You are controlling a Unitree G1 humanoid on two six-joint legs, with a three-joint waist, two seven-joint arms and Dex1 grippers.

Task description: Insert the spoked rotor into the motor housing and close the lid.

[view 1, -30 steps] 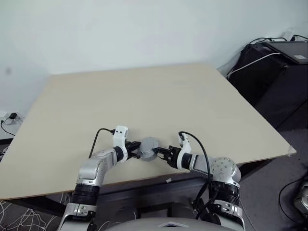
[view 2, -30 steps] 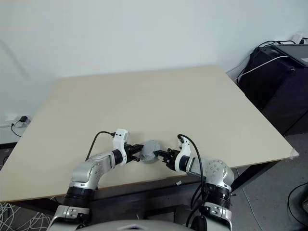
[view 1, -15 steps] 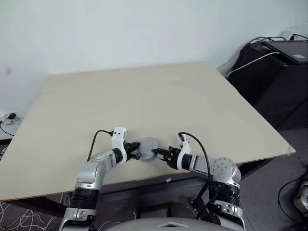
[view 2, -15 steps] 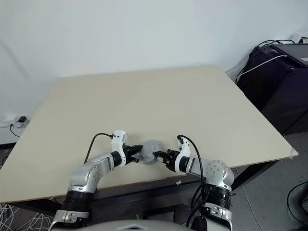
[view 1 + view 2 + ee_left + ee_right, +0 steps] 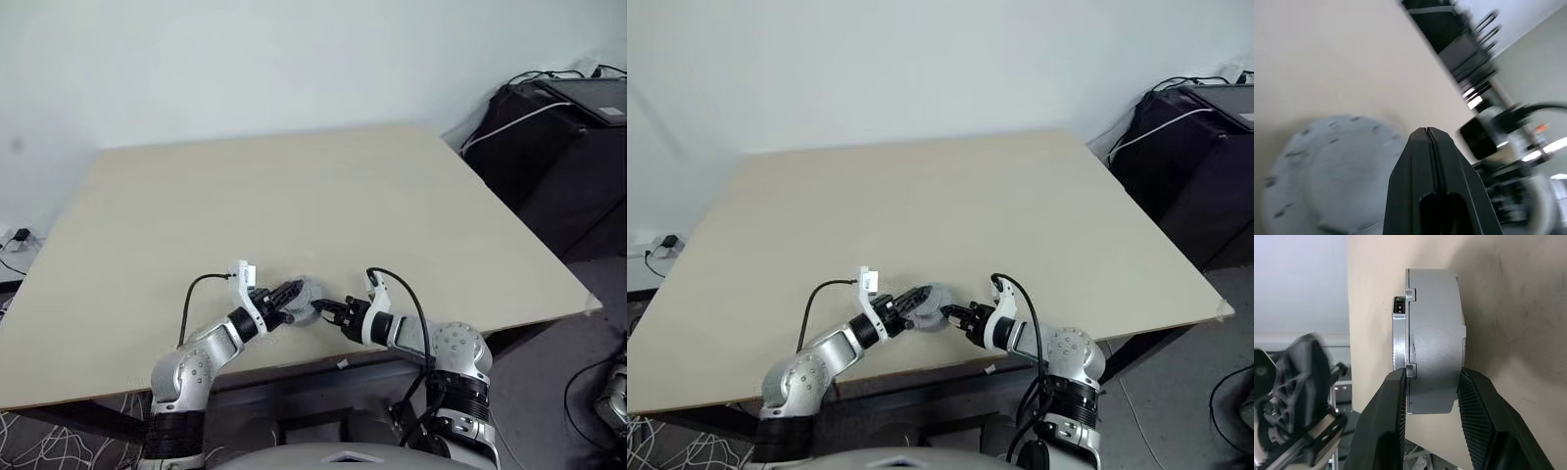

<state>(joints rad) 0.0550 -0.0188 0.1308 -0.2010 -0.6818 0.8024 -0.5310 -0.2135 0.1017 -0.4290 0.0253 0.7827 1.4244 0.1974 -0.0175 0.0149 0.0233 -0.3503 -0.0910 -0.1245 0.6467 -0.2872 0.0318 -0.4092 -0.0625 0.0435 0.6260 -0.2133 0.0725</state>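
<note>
Table (image 5: 294, 196): big, pale and bare.
Motor housing (image 5: 1432, 340): grey, round, lid on, at the table's near edge.
Right gripper (image 5: 1430, 401): fingers clamped on the housing's sides.
Left gripper (image 5: 286, 294): fingers together; it has just lifted and rolled above the lid, so closing looks nearly done.

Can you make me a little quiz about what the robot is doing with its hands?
1. True or false: the left gripper is wide open.
2. Which one grips the motor housing? A: the left gripper. B: the right gripper.
3. Fill in: the housing's outside is ___ in colour, and the table is beige.

Key: 1 false, its fingers are shut together. 2 B. 3 grey.
</note>
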